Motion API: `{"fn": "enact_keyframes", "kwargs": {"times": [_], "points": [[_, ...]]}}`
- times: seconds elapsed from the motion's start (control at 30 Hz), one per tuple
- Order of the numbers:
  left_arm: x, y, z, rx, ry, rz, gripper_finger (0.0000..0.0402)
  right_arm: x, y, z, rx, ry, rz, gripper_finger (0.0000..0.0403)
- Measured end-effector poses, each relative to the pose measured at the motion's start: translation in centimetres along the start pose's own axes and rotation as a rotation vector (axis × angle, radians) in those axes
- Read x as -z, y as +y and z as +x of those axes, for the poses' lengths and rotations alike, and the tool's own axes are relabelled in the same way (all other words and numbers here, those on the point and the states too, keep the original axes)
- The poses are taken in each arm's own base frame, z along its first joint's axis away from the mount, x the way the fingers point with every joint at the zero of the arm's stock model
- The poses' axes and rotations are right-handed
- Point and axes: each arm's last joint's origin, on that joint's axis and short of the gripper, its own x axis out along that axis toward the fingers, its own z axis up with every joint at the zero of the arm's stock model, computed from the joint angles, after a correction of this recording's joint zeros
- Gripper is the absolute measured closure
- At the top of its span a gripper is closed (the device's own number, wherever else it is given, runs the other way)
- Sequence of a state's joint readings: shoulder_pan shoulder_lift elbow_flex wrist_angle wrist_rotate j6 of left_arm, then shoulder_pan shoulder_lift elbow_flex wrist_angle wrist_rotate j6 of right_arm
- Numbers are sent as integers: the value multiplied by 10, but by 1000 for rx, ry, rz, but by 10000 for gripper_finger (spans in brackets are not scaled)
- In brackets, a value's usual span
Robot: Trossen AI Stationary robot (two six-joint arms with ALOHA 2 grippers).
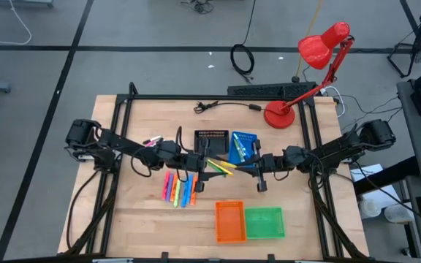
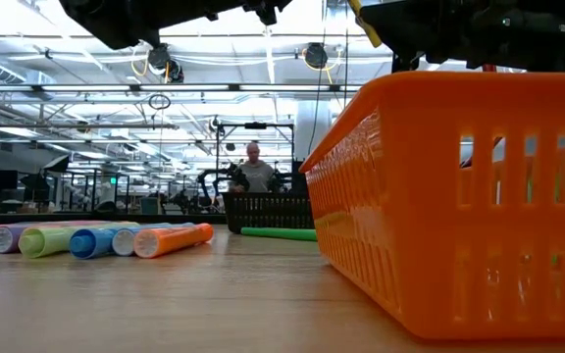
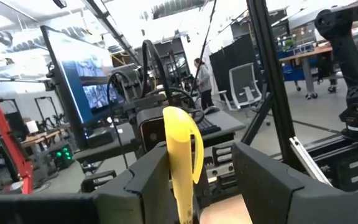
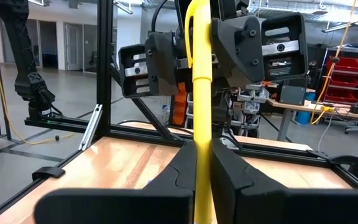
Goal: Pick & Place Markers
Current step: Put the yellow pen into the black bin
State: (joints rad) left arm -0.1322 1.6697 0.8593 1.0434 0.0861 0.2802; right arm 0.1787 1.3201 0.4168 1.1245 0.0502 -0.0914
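A yellow marker hangs above the table's middle between my two grippers. My right gripper, reaching in from the table's right, is shut on it. My left gripper comes from the left and is open, one finger on either side of the marker's other end. Several bright markers lie side by side on the wood left of centre. A green marker lies flat in front of the black tray. My right gripper pinches the yellow marker's near end between its two fingers, coming level from the table's right. The marker sticks out ahead of the fingers toward the left arm, clear of the table. My left gripper: the marker's end lies close beside one finger; whether they touch I cannot tell.
A black tray and a blue tray stand behind the grippers. An orange tray and a green tray stand at the near edge. A red desk lamp is at the far right. A person stands in the room beyond.
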Motion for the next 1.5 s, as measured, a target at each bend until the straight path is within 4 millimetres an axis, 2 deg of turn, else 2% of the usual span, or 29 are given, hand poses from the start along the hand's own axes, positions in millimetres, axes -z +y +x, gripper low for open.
{"fn": "enact_keyframes", "kwargs": {"times": [0.3, 0.57, 0.77, 0.87, 0.97, 1.07, 1.27, 1.43, 1.5], "points": [[13, 6, 7, -20, 16, -22, 220, 0, 0, 0, 1, -1, 0, 392], [26, 10, 27, -26, 39, -15, 220, 1, 0, 0, 0, 9, 1, 392], [17, 10, 26, -27, 10, -7, 221, 2, 0, 0, -1, 16, 1, 390], [13, 11, 25, -28, 7, -6, 240, 2, 0, 0, -1, 17, 1, 390], [10, 11, 23, -18, 42, -9, 291, 2, 0, 0, -1, 18, 1, 390], [9, 12, 20, -2, 130, -12, 362, 3, 0, 0, -2, 26, 6, 390], [-10, 18, 7, -55, 296, 63, 366, 1, -1, 1, 18, 20, 79, 371], [-29, 29, -12, -142, 436, 149, 366, 6, 0, 0, -3, 60, 85, 329], [-28, 34, -27, -146, 474, 152, 366, 7, 0, 0, 2, 77, 86, 315]]}}
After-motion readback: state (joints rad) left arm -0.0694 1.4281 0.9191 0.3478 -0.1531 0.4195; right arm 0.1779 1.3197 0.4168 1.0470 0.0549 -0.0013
